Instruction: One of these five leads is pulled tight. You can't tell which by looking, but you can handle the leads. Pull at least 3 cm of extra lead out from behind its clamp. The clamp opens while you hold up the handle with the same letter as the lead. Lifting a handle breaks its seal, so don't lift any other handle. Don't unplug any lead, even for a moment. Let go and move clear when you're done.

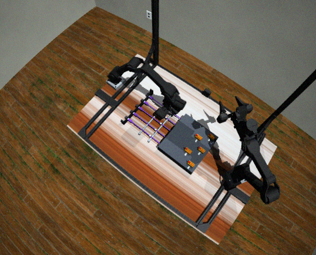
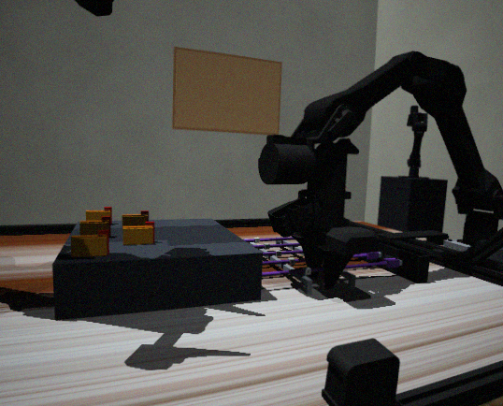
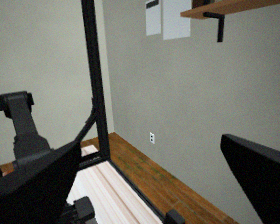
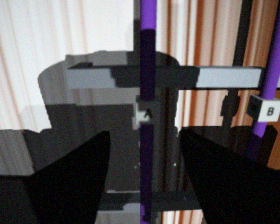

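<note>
Five purple leads (image 1: 148, 120) run side by side from a dark box (image 1: 186, 141) across two grey clamp bars to a black rail. Several orange handles (image 1: 198, 147) sit on top of the box, also in the exterior view (image 2: 107, 229). My right gripper (image 1: 165, 117) is low over the leads near the box. In the right wrist view its fingers straddle lead A (image 4: 147, 60), open, with a gap on each side. Lead B (image 4: 271, 80) lies to the right. My left gripper (image 1: 230, 104) (image 3: 151, 144) is raised off the table, open and empty, pointing at the wall.
A grey clamp bar (image 4: 191, 77) crosses under the leads just ahead of the right fingers. A small black cube (image 2: 362, 371) sits at the table's edge. Black frame rails run along the table ends, with tall posts behind each arm.
</note>
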`<state>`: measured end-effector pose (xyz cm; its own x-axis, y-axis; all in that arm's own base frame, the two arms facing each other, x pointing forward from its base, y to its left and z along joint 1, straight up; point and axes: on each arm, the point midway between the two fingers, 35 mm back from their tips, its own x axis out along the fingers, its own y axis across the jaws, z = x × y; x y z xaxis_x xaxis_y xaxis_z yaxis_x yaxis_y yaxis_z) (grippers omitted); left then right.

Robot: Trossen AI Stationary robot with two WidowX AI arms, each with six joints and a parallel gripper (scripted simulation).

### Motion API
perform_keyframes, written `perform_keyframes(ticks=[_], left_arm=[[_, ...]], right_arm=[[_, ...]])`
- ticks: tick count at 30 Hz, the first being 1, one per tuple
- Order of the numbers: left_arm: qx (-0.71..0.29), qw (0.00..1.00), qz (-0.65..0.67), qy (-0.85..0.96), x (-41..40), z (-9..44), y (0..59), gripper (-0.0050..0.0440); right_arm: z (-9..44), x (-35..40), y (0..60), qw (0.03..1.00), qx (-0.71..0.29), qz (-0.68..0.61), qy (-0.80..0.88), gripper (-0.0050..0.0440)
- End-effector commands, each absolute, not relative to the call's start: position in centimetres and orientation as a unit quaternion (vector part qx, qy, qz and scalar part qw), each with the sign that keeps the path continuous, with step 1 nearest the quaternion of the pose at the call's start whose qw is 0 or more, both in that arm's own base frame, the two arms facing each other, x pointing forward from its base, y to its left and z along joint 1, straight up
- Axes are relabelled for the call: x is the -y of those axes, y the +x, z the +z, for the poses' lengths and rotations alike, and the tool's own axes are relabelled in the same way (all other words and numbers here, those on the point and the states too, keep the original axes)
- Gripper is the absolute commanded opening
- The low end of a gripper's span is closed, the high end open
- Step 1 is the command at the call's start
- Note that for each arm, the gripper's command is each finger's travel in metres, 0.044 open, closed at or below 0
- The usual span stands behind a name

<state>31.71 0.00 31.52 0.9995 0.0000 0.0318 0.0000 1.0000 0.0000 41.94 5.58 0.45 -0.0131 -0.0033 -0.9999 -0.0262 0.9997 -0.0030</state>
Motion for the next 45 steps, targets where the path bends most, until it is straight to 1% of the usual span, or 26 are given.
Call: perform_keyframes(ticks=[1, 43, 44, 45], left_arm=[[0.025, 1.0, 0.0, 0.0, 0.0, 32.28, 31.57, 0.044], [0.025, 1.0, 0.0, 0.0, 0.0, 32.28, 31.57, 0.044], [0.025, 1.0, 0.0, 0.0, 0.0, 32.28, 31.57, 0.044], [0.025, 1.0, 0.0, 0.0, 0.0, 32.28, 31.57, 0.044]], right_arm=[[0.78, -5.69, 42.13, 0.707, -0.707, 0.009, -0.009, 0.0209], [0.78, -5.69, 42.13, 0.707, -0.707, 0.009, -0.009, 0.0209], [1.55, -5.65, 42.41, 0.713, -0.701, 0.009, -0.009, -0.005], [1.55, -5.65, 42.41, 0.713, -0.701, 0.009, -0.009, -0.005]])
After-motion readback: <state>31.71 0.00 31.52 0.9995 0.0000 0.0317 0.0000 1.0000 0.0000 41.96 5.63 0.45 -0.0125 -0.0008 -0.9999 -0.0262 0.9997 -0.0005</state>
